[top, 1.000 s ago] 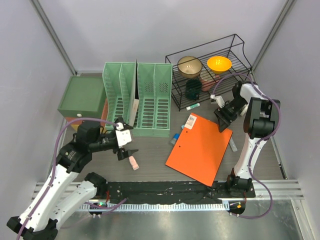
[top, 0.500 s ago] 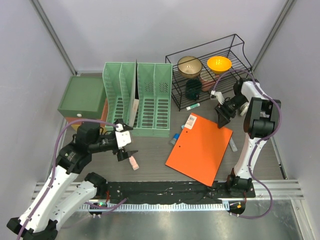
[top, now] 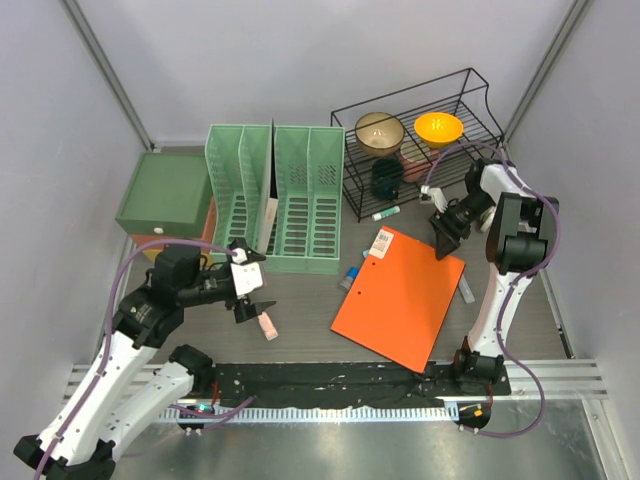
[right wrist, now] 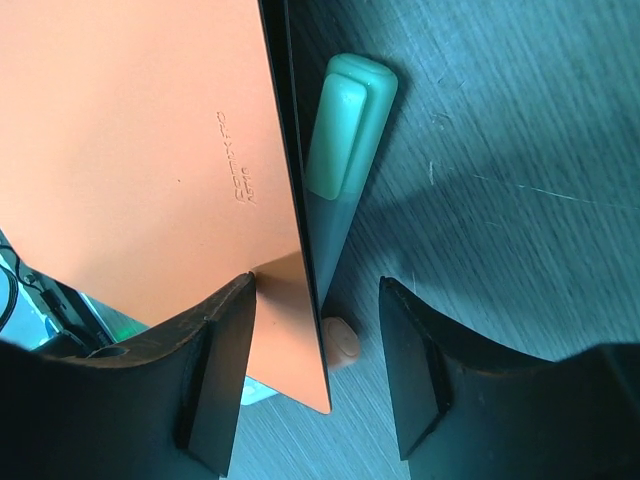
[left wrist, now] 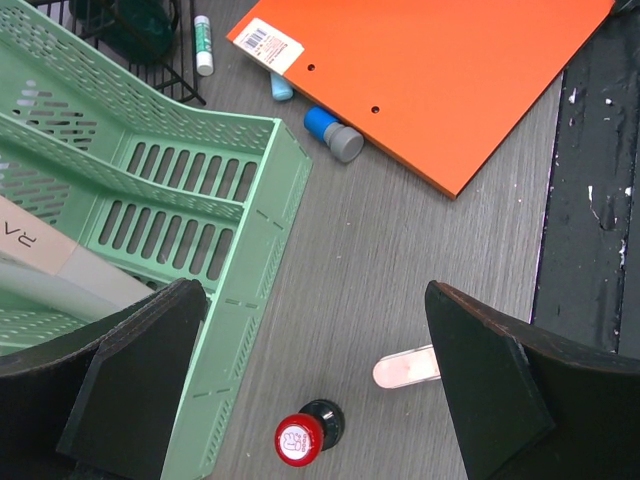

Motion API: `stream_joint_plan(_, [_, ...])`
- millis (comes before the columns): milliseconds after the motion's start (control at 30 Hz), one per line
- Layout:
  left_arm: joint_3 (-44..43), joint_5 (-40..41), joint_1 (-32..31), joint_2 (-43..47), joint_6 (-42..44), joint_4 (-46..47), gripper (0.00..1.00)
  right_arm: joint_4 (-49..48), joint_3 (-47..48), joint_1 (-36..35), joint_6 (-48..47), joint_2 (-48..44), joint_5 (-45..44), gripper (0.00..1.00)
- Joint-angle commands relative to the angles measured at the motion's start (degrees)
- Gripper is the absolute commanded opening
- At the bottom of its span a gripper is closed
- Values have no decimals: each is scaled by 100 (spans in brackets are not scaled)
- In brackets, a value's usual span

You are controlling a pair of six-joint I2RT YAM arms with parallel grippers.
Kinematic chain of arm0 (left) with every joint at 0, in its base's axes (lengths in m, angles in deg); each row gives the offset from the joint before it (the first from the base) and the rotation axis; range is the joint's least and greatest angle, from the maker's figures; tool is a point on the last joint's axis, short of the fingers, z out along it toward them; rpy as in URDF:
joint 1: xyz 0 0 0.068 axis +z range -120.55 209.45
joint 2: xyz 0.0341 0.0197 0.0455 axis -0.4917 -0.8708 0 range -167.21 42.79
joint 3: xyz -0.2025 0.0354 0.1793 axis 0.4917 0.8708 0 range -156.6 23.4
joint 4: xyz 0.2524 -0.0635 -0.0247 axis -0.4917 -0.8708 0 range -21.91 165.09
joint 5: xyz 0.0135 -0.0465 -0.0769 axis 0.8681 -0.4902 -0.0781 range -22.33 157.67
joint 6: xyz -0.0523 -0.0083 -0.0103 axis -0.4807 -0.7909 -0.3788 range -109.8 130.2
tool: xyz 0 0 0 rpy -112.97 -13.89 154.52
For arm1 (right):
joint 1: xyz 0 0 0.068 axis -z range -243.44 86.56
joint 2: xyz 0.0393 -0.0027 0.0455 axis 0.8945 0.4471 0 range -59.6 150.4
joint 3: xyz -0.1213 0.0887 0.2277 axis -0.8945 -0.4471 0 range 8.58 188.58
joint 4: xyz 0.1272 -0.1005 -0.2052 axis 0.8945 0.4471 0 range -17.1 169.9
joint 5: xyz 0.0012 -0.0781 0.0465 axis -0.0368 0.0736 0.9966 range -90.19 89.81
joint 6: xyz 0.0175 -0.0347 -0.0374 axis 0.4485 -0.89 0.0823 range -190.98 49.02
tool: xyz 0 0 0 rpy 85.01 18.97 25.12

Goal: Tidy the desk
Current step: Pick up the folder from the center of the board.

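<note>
Desk of dark grey-brown wood grain [top: 310,300], black rail along its near edge, lies flat under both arms. The left arm is folded at the elbow over the near-left corner, forearm running rightward well above the desk. The left gripper [top: 257,290] sits just in front of the green slotted file rack [top: 290,210]. Its fingers are spread as wide as they go and hold nothing, with only bare desk showing between the tips. From the wrist, a small pink-white stick [left wrist: 405,368] and a red-topped black stamp [left wrist: 305,437] lie on the wood below the gap. One end of the stick is out of sight behind a finger.

Over to the right arm: it stands tall from its base near the right edge, then bends over with the wrist tipped down. The right gripper [top: 443,240] hangs at the far edge of the flat orange folder [top: 400,295], close to its right corner. The fingers are roughly half apart and clamp nothing. One is over the orange sheet, the other over bare desk, with the folder's edge running between them. A pale green pen [right wrist: 345,130] lies on the wood right alongside that edge.
</note>
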Motion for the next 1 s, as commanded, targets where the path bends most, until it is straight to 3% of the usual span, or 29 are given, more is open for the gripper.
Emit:
stream_joint_plan(0, [29, 55, 6, 12, 43, 176, 99, 789, -64, 19, -94, 59, -117, 58])
stream_joint_plan(333, [169, 344, 6, 117, 87, 299, 99, 1000, -222, 10, -339, -213, -283, 54])
stream_joint_plan(633, [318, 643, 15, 206, 105, 544, 99, 982, -301, 10, -550, -503, -91, 44])
stream_joint_plan(967, [459, 714, 6, 127, 157, 677, 99, 982, -407, 2, -638, -529, 129, 1])
